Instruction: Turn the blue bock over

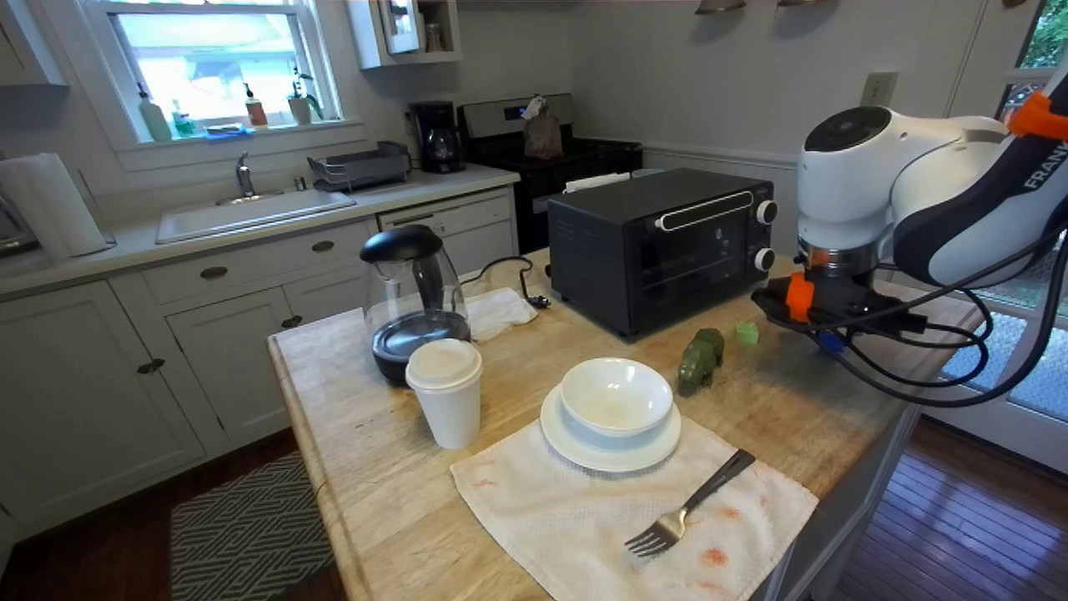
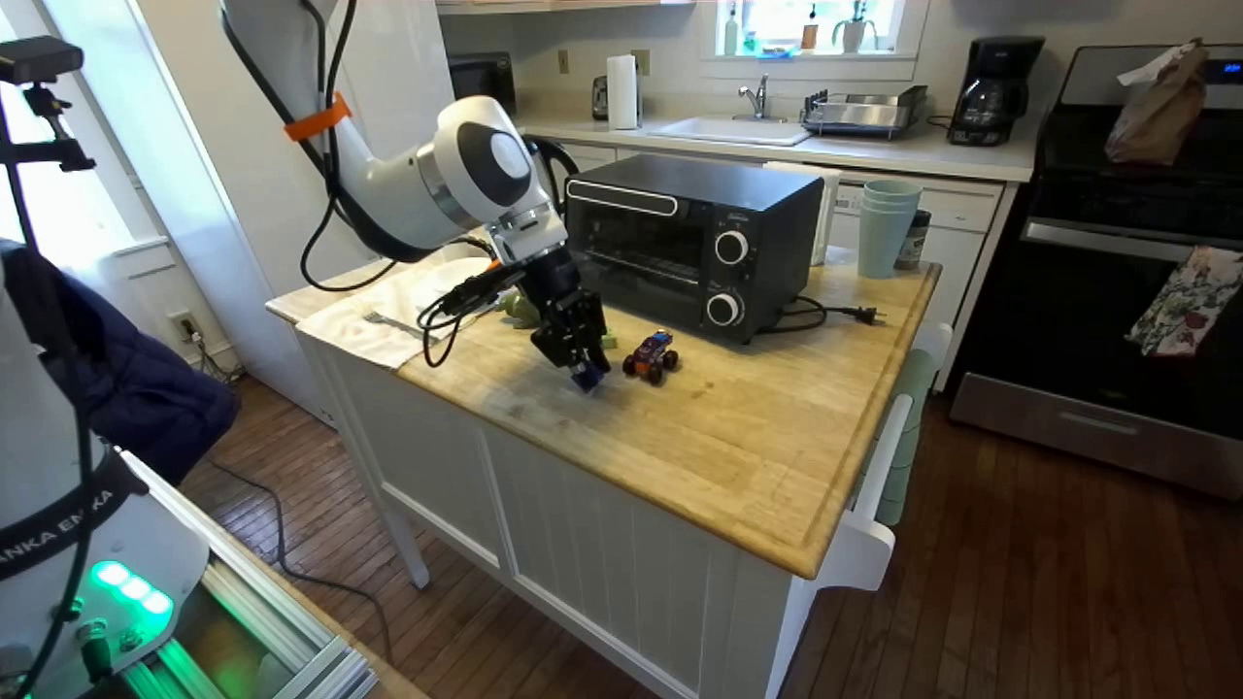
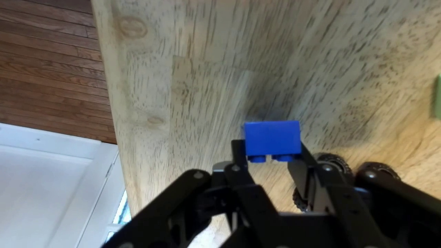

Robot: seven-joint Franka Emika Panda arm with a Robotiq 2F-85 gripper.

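Black gripper [image 3: 270,150]: we see it clamped on the blue block [image 3: 273,137], in front of the toaster oven [image 2: 691,243].
Tabletop edge [image 3: 117,106]: open room runs between it and the block, away from the oven.
Toy truck [image 2: 652,359]: nearer the oven; an exterior view shows us it whole, the wrist view partly.
Studs [image 3: 283,158]: only the wrist view shows us these.

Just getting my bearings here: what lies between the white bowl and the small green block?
In an exterior view, a dark green animal-shaped toy stands between the white bowl, on its plate, and the small green block.
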